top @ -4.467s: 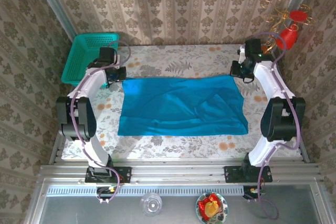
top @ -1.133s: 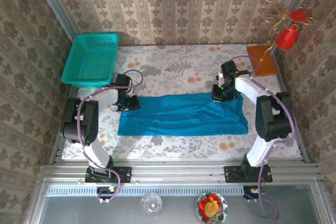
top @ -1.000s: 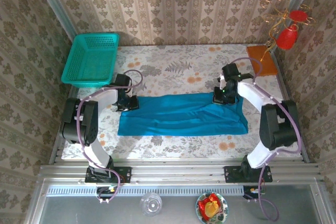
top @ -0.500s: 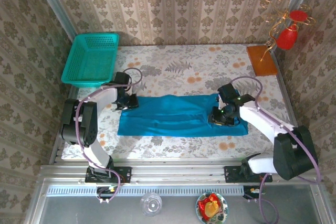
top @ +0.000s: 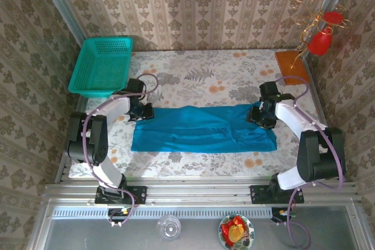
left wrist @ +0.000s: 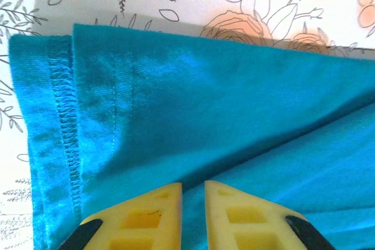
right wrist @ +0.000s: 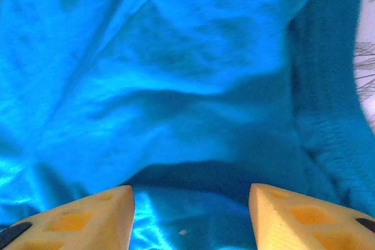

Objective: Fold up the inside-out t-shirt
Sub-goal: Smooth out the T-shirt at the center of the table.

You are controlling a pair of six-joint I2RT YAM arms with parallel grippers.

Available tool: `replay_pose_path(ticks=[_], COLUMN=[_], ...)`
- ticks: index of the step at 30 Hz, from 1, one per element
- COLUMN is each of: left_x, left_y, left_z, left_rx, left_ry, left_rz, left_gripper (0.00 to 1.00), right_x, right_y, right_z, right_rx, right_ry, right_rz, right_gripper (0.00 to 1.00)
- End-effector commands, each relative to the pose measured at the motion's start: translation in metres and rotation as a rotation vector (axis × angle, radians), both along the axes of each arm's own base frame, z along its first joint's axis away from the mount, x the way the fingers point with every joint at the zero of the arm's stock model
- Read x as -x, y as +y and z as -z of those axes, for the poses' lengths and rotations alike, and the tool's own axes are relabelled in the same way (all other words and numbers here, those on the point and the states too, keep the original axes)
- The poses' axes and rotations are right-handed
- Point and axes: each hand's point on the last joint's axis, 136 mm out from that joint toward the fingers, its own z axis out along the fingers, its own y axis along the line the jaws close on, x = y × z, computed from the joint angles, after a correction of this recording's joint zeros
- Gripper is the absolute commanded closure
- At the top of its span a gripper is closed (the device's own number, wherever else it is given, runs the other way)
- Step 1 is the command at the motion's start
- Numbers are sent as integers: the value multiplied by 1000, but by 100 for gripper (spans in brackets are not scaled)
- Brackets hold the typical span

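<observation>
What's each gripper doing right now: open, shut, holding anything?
Left gripper: fingers nearly closed, holding nothing, just above the t-shirt near its far-left corner.
Right gripper: open above the t-shirt, holding nothing.

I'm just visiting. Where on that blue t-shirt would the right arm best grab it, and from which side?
The t-shirt lies flat as a long band, so its middle gives little to pinch. Its right end probably suits best: come down from above on the right, with the fingers astride that edge. The open right gripper hangs just over that end.
</observation>
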Motion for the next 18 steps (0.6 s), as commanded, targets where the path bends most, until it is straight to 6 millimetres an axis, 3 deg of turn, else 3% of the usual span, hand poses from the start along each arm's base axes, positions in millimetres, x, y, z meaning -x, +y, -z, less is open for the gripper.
replay_pose_path(ticks=[1, 5, 10, 15, 18], left_x=[0, 0, -4, 0, 11], left_y=[2, -3, -27, -79, -126], left_z=[6, 0, -29, -52, -65], left_rx=[-8, 8, 50, 66, 91], left_ry=[29, 17, -56, -95, -120], left_rz=[15, 12, 34, 146, 259], left_gripper=[82, 83, 83, 83, 83], right_x=[-1, 22, 62, 80, 81], right_y=[-24, -38, -32, -25, -29], right_z=[-2, 12, 26, 15, 3], right_rx=[134, 197, 146, 81, 88], right_ry=[13, 124, 181, 113, 63], right_rz=[6, 78, 192, 267, 284], right_gripper=[42, 42, 55, 54, 53])
